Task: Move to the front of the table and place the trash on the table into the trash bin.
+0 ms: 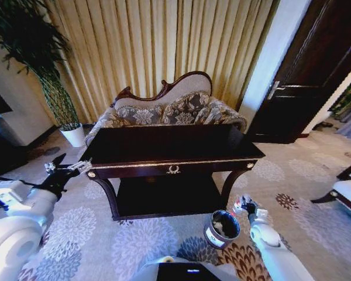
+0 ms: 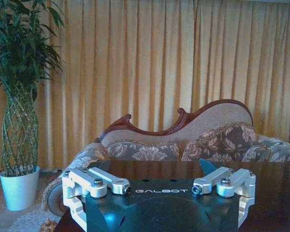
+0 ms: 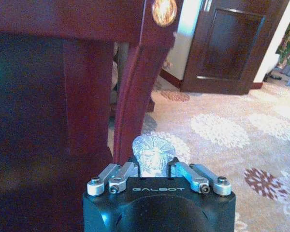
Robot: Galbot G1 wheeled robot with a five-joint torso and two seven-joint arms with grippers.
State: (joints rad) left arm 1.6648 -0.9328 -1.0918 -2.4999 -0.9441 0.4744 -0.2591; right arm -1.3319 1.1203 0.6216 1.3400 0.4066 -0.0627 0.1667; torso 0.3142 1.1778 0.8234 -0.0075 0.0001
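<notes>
Right tool [image 1: 244,205] sat low, off the front right leg of the table, just right of the trash bin [image 1: 222,229]. Right wrist view showed the tool [image 3: 151,169] pinching a crumpled, clear-whitish scrap of trash [image 3: 153,153] between its fingers, the table leg right behind it with a gold stud at the top. Couldn't tell what the scrap was exactly.

Bin stood on the patterned carpet [image 1: 105,234] in front of the table, near that right front leg, upright, dark liner visible, something pale inside. White label faced the robot.

Left tool [image 1: 67,170] hovered well above tabletop height just off the front left corner, apart from the table. Left wrist view showed the left tool [image 2: 159,186] spread wide, nothing between the fingers [image 2: 108,181], pointed across the tabletop toward the sofa.

Tabletop [image 1: 169,143] was dark and glossy, gold trim along the front edge, wreath emblem [image 1: 174,170] mid-front, low shelf [image 1: 164,196] underneath. Robot was squared up to the front of the table.

Behind the table: floral sofa [image 1: 164,111] against tan curtains [image 1: 164,41], potted plant [image 1: 73,133] in a white pot at the left, dark wooden door [image 1: 310,76] at the right
</notes>
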